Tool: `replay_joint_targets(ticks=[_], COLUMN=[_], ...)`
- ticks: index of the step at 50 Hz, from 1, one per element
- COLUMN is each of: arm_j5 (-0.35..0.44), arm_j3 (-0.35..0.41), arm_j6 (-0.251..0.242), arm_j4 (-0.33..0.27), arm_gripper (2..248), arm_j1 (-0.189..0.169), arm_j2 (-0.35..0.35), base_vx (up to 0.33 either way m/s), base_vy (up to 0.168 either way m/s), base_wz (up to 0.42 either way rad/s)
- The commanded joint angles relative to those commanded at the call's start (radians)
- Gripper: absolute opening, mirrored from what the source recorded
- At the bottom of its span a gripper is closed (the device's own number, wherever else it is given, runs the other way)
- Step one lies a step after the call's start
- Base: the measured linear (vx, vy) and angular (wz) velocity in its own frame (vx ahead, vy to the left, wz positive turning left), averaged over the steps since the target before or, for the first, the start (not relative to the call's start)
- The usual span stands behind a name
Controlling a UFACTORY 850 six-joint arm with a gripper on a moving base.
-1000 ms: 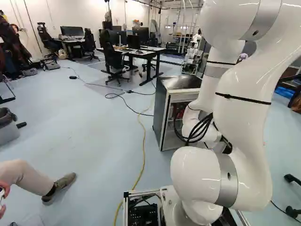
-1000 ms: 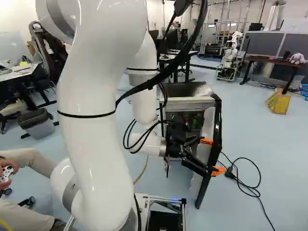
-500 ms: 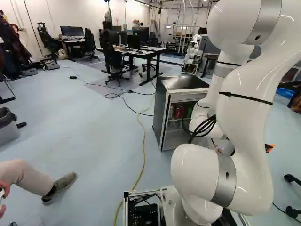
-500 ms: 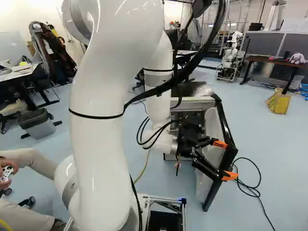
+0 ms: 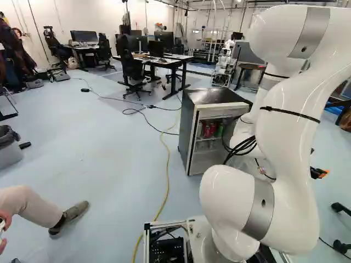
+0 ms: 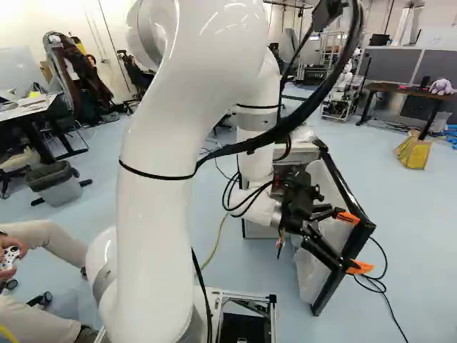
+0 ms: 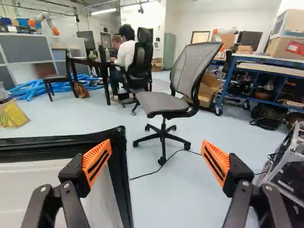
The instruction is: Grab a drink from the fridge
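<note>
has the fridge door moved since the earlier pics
Yes. Judged against the black cable on the floor, the fridge door has swung wider open, toward that cable, in the right base view.

No readable text, labels or signs, any print seemingly too small

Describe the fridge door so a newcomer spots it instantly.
In the left base view, find the low, dark-sided fridge beside the white arm, red cans on its shelf. Its door stands swung open at the fridge's right in the right base view, next to the gripper. Unlike the fridge's dark side, the door shows a whitish inner face in a thick black frame.
</note>
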Motion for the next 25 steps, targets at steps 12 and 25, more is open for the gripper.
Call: replay_joint_targets(ticks=[12, 25], arm_j5=[0.000, 0.000], arm_j3=[-0.060, -0.127], arm_j6=[0.000, 0.000], arm_j4=[0.000, 0.000], arm_gripper=[247, 247], arm_j1=[-0.049, -0.098], arm_j2=[-0.034, -0.072], base_vx=[0.000, 0.000], base_vy=[0.000, 0.000], base_wz=[0.000, 0.000])
